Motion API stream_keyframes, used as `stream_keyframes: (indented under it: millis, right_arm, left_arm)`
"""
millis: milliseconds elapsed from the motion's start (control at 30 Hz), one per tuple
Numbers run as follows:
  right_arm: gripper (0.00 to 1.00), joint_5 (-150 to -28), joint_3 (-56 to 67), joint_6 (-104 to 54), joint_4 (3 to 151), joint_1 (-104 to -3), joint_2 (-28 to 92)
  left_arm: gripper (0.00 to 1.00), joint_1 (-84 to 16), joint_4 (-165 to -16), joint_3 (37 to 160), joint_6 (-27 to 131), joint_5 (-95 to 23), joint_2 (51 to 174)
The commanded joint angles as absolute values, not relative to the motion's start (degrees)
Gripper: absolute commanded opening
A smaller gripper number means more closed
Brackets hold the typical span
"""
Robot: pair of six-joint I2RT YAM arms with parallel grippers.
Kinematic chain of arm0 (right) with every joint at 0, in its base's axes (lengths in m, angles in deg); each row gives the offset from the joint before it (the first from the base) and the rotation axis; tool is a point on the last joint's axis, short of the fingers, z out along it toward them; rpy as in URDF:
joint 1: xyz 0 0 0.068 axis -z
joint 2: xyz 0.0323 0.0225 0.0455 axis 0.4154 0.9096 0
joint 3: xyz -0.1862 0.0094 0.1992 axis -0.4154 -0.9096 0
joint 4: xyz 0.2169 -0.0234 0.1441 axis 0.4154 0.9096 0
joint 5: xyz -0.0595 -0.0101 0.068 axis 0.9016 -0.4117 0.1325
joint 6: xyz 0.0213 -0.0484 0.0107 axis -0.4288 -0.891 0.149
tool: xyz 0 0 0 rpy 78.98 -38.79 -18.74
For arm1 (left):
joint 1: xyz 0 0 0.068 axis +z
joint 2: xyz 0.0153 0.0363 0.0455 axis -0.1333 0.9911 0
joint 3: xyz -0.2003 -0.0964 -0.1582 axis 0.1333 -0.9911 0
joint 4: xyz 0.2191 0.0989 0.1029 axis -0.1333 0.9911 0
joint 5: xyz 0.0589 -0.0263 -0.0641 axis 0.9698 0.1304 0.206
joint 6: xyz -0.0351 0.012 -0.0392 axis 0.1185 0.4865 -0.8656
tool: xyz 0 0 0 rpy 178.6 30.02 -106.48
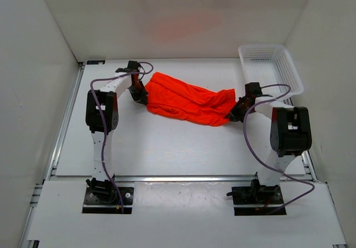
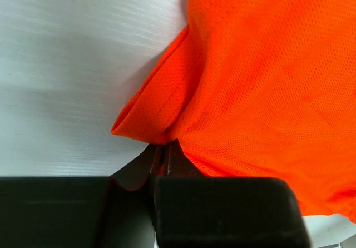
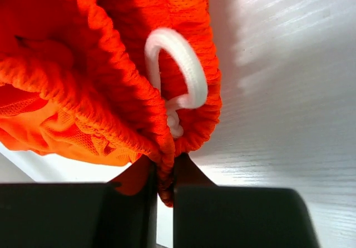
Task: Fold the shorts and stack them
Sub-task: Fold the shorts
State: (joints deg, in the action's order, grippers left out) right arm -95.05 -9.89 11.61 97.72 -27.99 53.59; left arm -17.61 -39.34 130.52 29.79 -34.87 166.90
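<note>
Shorts [image 1: 186, 99] spread out, left tool [image 2: 162, 154] pinching hem [image 2: 146, 120], right tool [image 3: 165, 173] clamping waistband [image 3: 105, 112] (drawstring [image 3: 186, 73] visible only there)

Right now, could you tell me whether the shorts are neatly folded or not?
Not neatly folded: the shorts lie stretched and rumpled between the left tool and right tool, each pinching one end.

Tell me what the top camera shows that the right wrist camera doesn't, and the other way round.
Only the top view shows the whole shorts stretched out, the left pincer at their left end, and the white basket. Only the right wrist view shows the white drawstring loop and the gathered elastic waistband. Both show the right pincer shut on the orange fabric.
</note>
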Motion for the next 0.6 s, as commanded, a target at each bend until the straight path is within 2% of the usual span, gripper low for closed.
stream_keyframes:
  millis: [0, 133, 200, 400, 467, 567]
  right_arm:
    - [0.00, -92.16, -9.50, 11.11, 98.59, -27.71, 52.99]
    - [0.00, -91.55, -4.86, 9.18, 101.05, -27.71, 50.70]
    - [0.00, -91.55, -1.43, 8.47, 103.07, -27.71, 50.70]
    - [0.00, -93.65, 18.79, 5.48, 110.18, -27.71, 53.77]
    - [0.00, -94.27, 23.09, 4.87, 111.07, -27.71, 53.77]
    - [0.00, -94.80, 21.55, 3.73, 111.60, -28.32, 50.97]
  left_arm:
    - [0.11, -15.66, -39.99, 131.54, 29.89, -31.24, 164.55]
    - [0.11, -11.71, -39.38, 134.17, 30.41, -31.23, 161.89]
    - [0.11, -9.42, -38.33, 139.17, 30.93, -31.93, 161.89]
    - [0.11, -3.89, -31.39, 152.70, 31.47, -33.95, 159.35]
    - [0.11, -2.66, -30.76, 152.72, 31.47, -33.95, 156.02]
    - [0.11, -1.24, -30.76, 146.68, 32.08, -33.43, 150.22]
